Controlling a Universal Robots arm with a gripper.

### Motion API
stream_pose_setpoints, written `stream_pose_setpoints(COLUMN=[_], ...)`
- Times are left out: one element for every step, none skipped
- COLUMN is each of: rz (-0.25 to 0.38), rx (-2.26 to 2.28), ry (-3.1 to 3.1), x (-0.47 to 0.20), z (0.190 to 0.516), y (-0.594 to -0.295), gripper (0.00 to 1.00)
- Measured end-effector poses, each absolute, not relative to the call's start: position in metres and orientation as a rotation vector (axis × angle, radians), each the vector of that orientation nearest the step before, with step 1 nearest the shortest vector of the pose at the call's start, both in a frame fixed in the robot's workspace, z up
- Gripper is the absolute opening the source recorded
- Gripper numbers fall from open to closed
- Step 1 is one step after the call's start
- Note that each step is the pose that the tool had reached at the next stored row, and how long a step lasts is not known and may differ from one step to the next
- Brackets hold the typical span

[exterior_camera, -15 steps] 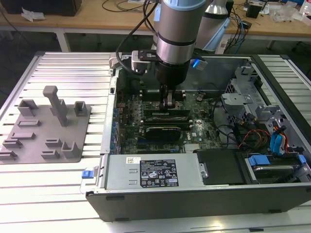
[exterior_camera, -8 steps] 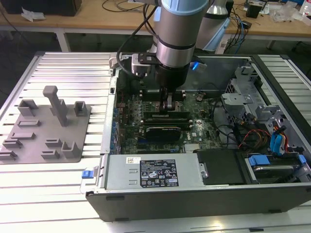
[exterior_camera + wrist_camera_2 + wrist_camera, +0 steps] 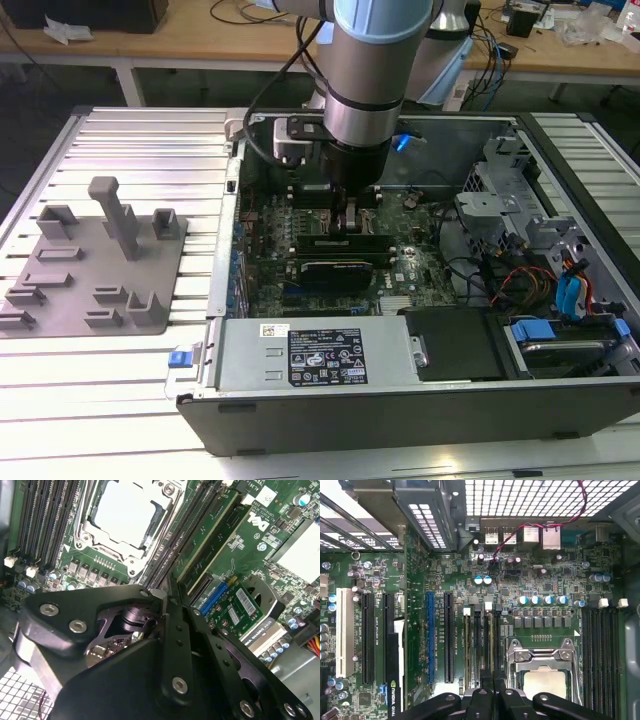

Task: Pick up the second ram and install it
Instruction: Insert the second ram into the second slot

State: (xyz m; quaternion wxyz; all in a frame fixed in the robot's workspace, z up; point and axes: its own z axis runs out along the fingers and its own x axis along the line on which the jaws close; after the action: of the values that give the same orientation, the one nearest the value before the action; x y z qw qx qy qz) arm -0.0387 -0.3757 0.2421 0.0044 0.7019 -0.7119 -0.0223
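Ram stick [image 3: 210,537], long and green, stands on edge in the memory slots right beside the processor socket [image 3: 127,515] in the second wrist view, running straight up to the tips of the gripper [image 3: 169,594]. The gripper's black fingers [image 3: 482,700] are drawn close together, pinching the stick's top edge with only a thin line between them. In the exterior view the gripper [image 3: 350,222] reaches down into the open computer case [image 3: 400,420], well apart from the grey holder tray [image 3: 120,275] on the exterior view's left.
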Motion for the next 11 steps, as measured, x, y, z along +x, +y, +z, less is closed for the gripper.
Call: stream_pose_setpoints(rz=[-0.070,-0.070,-0.070,-0.070,-0.070,-0.070,-0.070,-0.070,-0.070,-0.070,-0.070], rx=[2.199,2.199,2.199,2.199,2.199,2.199,2.199,2.199,2.199,2.199,2.199], ry=[-2.230,-2.230,-2.230,-2.230,-2.230,-2.230,-2.230,-2.230,-2.231,-2.230,-2.230], x=[-0.0387,-0.0387,-0.0387,-0.0387,-0.0387,-0.0387,-0.0387,-0.0387,-0.0387,-0.0387,-0.0387], z=[0.2411,0.2404,0.2395,0.2390,0.2387,0.2386,0.2385,0.2382,0.2375,0.2373,0.2373], y=[-0.3757,-0.3758,-0.3757,-0.3757,-0.3757,-0.3758,-0.3758,-0.3757,-0.3757,-0.3758,-0.3758], gripper=[0.09,0.09,0.09,0.09,0.09,0.09,0.09,0.09,0.09,0.09,0.09])
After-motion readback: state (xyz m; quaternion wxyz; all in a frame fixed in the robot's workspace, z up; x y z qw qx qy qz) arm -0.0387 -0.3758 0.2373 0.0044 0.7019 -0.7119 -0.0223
